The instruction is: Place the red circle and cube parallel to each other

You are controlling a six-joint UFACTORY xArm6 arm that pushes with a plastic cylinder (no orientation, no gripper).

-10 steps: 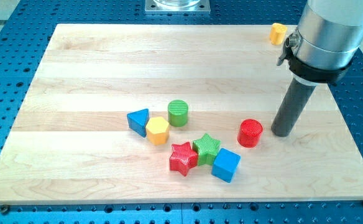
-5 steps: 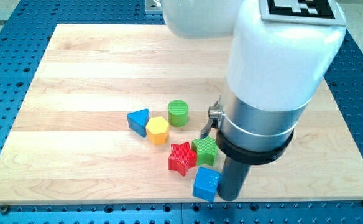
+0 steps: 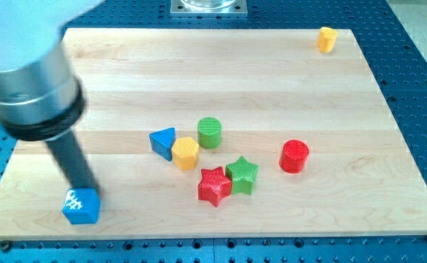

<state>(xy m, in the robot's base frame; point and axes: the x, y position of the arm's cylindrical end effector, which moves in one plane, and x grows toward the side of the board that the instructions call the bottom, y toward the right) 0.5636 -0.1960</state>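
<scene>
Blue plastic cube point(image 3: 80, 206) has been swept far left of the red ribbed cylinder point(image 3: 295, 155) by my tip point(image 3: 87, 191), touching it; no jaws are fitted, so alignment is undone.

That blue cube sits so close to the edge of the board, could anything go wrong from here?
Possibly. The blue cube lies near the wooden board's bottom-left corner, with my tip touching its upper side; a push toward the view's bottom might slide it off. It is also far from the red circle, and the red star and green star lie between, so pushing it back could knock those.
</scene>
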